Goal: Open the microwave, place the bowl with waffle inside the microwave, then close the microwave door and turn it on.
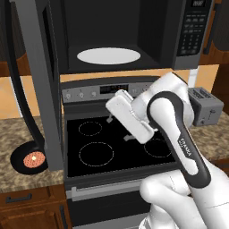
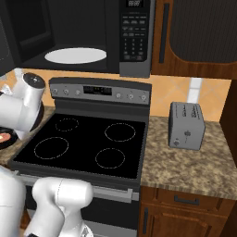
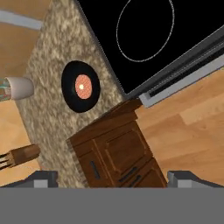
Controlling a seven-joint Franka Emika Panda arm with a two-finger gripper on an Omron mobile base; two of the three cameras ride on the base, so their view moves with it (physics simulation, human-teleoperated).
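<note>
Hand view, tool (image 3: 112,178) spread wide, empty, off to the side of bowl (image 3: 81,86) with waffle (image 3: 82,87)

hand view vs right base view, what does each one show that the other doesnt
Hand view alone: a white cup on the counter beyond the bowl, a wooden handle at the picture's left edge, the wood floor, the cabinet seen from above, and the open gripper with its tips wide apart.

Right base view alone: the open microwave with its white turntable, the keypad, the stove's dial panel and the toaster.

Both: the stove, the granite counter, and the bowl with the waffle, which is mostly hidden by the arm in the right base view.
</note>
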